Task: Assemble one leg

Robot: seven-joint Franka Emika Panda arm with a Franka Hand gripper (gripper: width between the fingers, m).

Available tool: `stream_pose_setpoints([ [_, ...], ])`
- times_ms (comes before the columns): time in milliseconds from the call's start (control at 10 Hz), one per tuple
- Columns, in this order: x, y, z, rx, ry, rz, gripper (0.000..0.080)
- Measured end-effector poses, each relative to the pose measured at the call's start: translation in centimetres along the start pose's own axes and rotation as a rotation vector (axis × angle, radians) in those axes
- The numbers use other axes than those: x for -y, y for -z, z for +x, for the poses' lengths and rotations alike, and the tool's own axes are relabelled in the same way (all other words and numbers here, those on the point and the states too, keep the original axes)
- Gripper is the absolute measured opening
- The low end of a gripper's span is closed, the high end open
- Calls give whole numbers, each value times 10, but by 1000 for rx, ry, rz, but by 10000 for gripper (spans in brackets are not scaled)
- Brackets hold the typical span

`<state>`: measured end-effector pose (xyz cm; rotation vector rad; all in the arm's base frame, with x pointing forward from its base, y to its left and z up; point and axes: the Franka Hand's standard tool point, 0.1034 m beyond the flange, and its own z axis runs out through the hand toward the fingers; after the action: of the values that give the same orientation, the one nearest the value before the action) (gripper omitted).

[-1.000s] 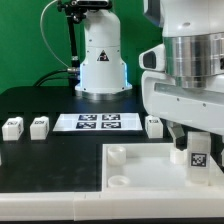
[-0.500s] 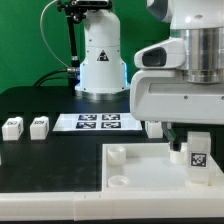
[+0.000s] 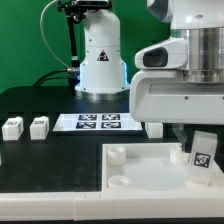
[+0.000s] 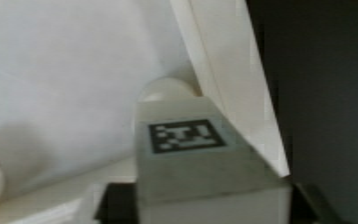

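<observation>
My gripper (image 3: pixel 201 138) is shut on a leg (image 3: pixel 203 156), a small white block with a black-and-white tag on its face. I hold it slightly tilted over the near right corner of the large flat white board (image 3: pixel 140 172). In the wrist view the leg (image 4: pixel 201 140) sits between my dark fingers (image 4: pixel 119 205), with my gripper (image 4: pixel 206 206) above the board's edge (image 4: pixel 215 70). Two more legs (image 3: pixel 12 127) (image 3: pixel 39 126) stand on the black table at the exterior view's left. A third leg (image 3: pixel 154 127) is partly hidden behind my hand.
The marker board (image 3: pixel 98 122) lies behind the white board. The white board has raised round sockets (image 3: pixel 117 154) (image 3: pixel 117 181) near its left corners. The robot base (image 3: pixel 100 60) stands at the back. The black table (image 4: pixel 327 80) shows beside the board's edge.
My hand has risen and shifted a little in the exterior view. The held leg has moved slightly toward that view's right and now leans instead of standing upright.
</observation>
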<state>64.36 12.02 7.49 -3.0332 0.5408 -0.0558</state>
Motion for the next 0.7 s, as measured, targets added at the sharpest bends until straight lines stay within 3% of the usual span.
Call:
stream_pose_setpoints([
  [200,-1,1,2,-6,-50,3,297],
  [500,-7,-1,3,-38,-293,56,297],
  [700,-7,-1,3,-39,-305,57,297],
])
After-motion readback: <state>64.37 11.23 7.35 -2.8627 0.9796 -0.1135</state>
